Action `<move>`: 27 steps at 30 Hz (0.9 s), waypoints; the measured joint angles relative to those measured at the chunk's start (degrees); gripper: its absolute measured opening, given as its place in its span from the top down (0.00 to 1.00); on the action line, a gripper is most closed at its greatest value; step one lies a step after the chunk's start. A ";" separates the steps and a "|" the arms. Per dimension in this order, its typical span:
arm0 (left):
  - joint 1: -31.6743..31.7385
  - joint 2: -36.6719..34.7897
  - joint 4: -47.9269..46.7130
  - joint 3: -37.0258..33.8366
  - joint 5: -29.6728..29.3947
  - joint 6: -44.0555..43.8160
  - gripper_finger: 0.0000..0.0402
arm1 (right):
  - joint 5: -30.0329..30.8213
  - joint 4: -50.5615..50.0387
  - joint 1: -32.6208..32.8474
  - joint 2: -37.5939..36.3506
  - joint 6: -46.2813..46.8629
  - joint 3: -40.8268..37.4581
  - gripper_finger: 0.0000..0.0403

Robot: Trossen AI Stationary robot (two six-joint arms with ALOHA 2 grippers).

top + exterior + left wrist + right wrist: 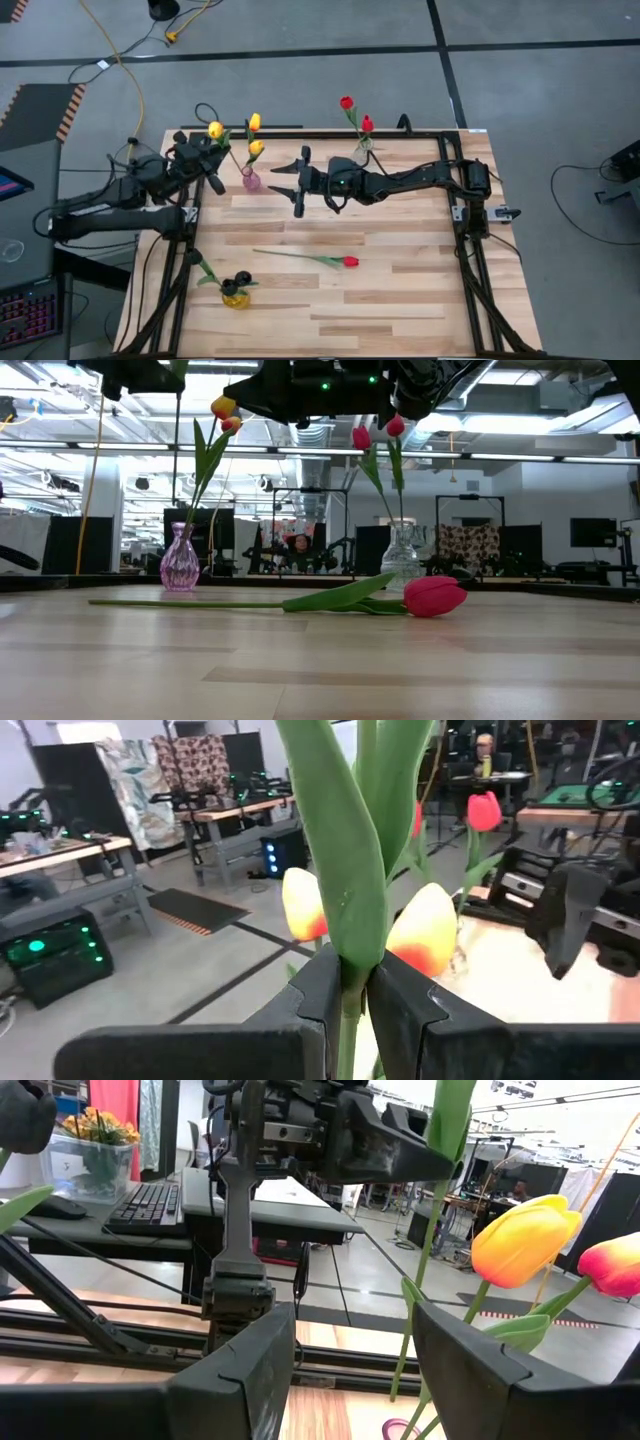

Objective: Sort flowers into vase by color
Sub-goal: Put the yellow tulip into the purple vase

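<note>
- Far to the left, the left claw (212,150) is pinched tight on the thin green stem of a yellow-orange artificial tulip (215,130), holding it up off the pale wooden slatted surface (400,300) near its back-left corner. The left wrist view shows the dark fingers (320,995) pressed together on the stem with a broad leaf rising between them.
- Just beside it, a small pink ribbed glass vase (251,180) stands upright on the surface, with two more yellow-orange tulips (255,135) in it, their heads high above the rim.
- Toward the front-left, a small yellow vase (236,297) sits on the surface, holding near-black tulips (240,279) with green leaves.
- Near the middle, one red tulip with a long green stem (349,262) lies flat on the boards, head pointing right, well apart from every vase.
- Above the middle of the surface, the right claw (285,176) hangs with its fingers spread and nothing between them, pointing left toward the pink vase and close to it. In its wrist view, the yellow-orange heads show just past the fingers.
- At the back, right of centre, a clear glass vase (362,152) stands upright with two red tulips (347,103) in it.
- From table height, a person (298,548) shows far back in the room.
</note>
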 joint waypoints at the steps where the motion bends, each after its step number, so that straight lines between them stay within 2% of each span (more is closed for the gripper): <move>1: 0.74 0.00 -0.02 0.00 1.14 -0.12 0.92 | 0.00 0.00 0.00 0.00 0.00 0.00 0.43; 4: 2.64 0.07 0.06 -0.26 4.02 -1.07 0.92 | 0.00 0.00 0.00 0.00 0.00 0.00 0.43; 10: 5.87 0.08 3.07 -4.93 4.39 -2.05 0.92 | -0.01 0.00 0.00 0.00 0.00 0.00 0.43; 14: 7.74 -0.02 7.89 -7.83 7.41 -2.81 0.92 | -0.02 0.00 0.00 0.00 0.00 0.00 0.43; 27: 9.60 0.02 12.42 -8.17 10.64 -1.16 0.92 | -0.02 0.00 0.00 0.00 0.00 0.00 0.43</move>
